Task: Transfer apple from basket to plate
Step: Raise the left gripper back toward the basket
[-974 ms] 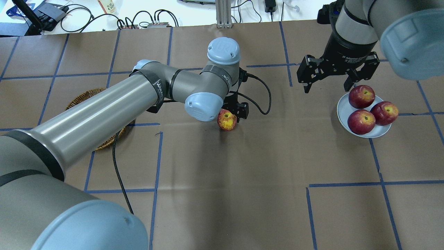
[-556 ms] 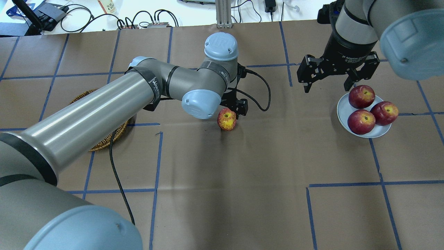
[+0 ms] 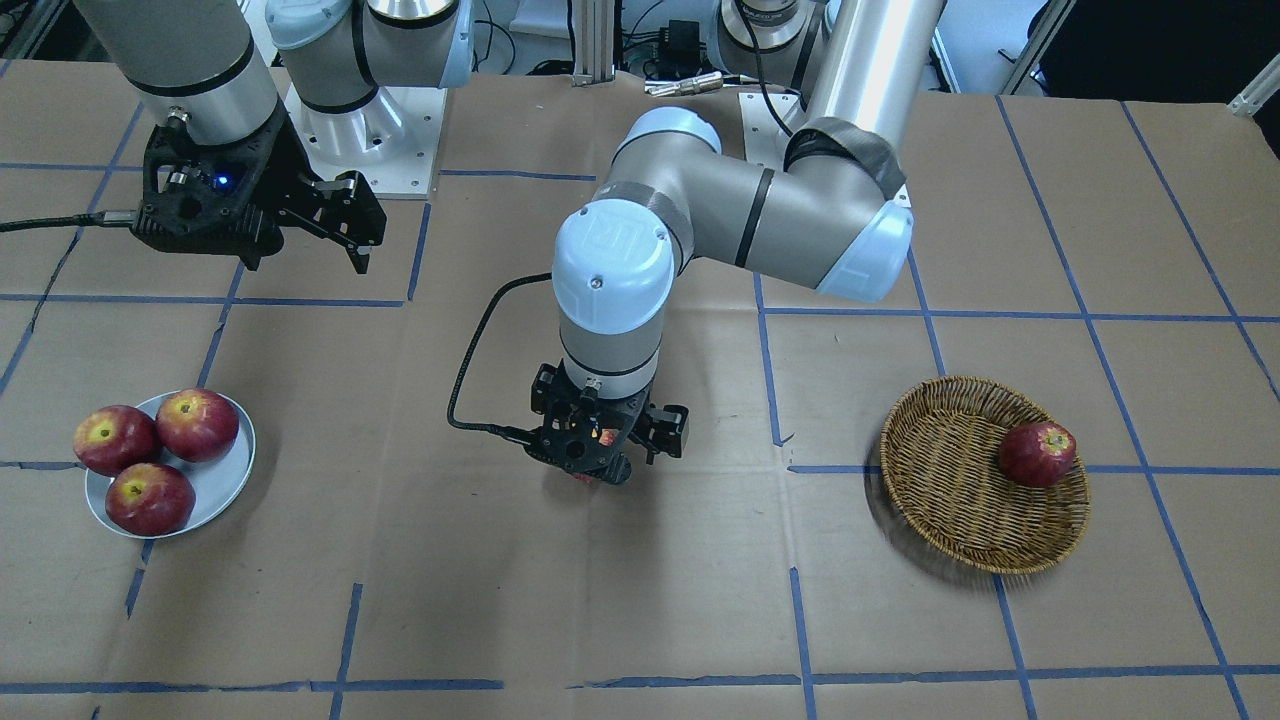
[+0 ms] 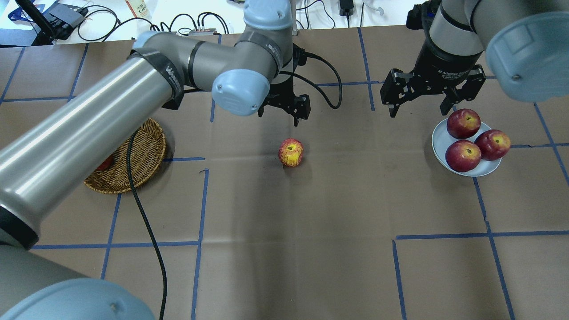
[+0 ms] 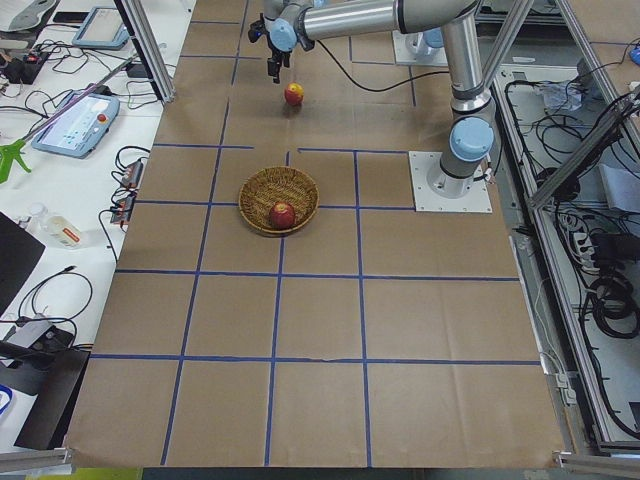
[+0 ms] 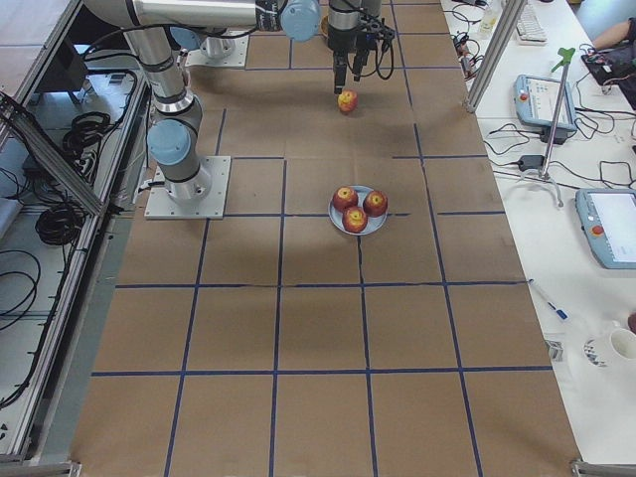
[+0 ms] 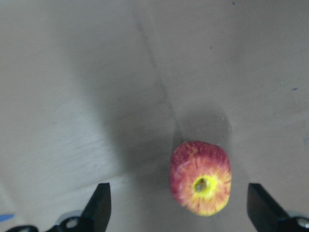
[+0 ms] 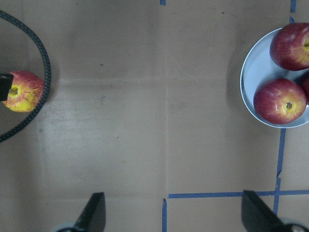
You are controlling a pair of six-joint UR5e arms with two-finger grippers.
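Observation:
The streaked pinkish-red apple with a yellow top lies alone on the brown paper at the table's middle, outside the basket and the plate. My left gripper is open and empty, raised above it; its wrist view shows the apple below, between the spread fingers. In the front view the gripper hides most of the apple. The wicker basket at the left holds one dark red apple. The blue-grey plate at the right holds three dark red apples. My right gripper is open and empty, high beside the plate.
The left arm's black cable hangs over the basket's edge and across the near table. The right wrist view shows the apple at the left and the plate at the right, with bare paper between.
My left gripper has lifted up and away from the apple, which stays in the same spot on the table. The left arm has swung partly off the basket. The right gripper has barely moved.

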